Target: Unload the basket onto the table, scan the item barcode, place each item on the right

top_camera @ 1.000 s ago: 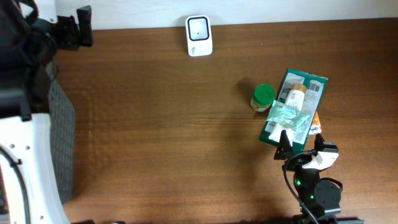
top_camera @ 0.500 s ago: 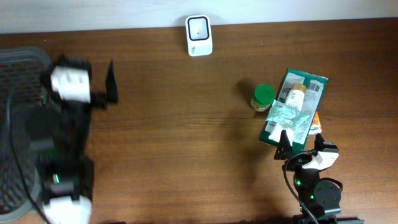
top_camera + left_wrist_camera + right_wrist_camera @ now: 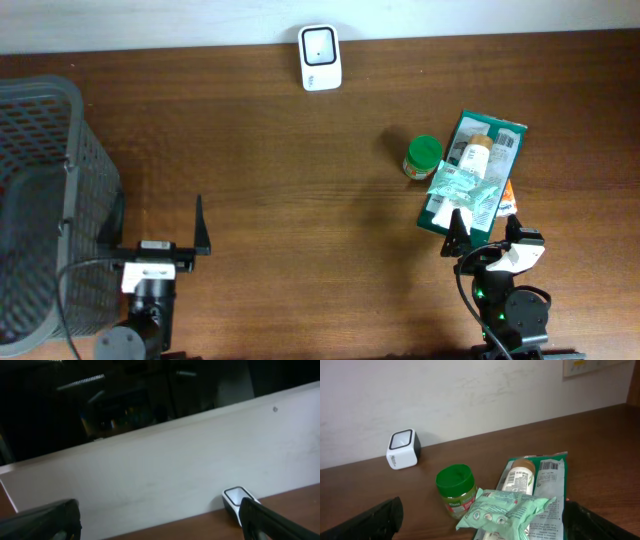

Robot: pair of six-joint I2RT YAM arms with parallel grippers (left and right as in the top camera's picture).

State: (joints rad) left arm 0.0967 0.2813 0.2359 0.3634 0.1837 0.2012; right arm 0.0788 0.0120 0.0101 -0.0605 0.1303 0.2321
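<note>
1. Items for scanning lie in a heap on the right side of the counter (image 3: 300, 200). A flat green packet (image 3: 493, 138) is at the bottom, with a bottle (image 3: 474, 152) lying on it. A pale green pouch (image 3: 462, 190) sits on the packet's near end. A green-lidded jar (image 3: 422, 157) stands upright just beside the packet, on its left.
2. A white scanner (image 3: 320, 58) stands at the counter's far edge against the wall, well apart from the heap.
3. My right arm (image 3: 505, 290) sits low at the near edge, its wrist aimed at the heap. My right jaws are spread wide and grip nothing, with their tips just at the packet's near end.
4. My left arm (image 3: 150, 290) sits high at the near left, beside a wire basket (image 3: 60, 150), and faces the far wall. My left jaws are wide apart and empty, well away from the items.
</note>
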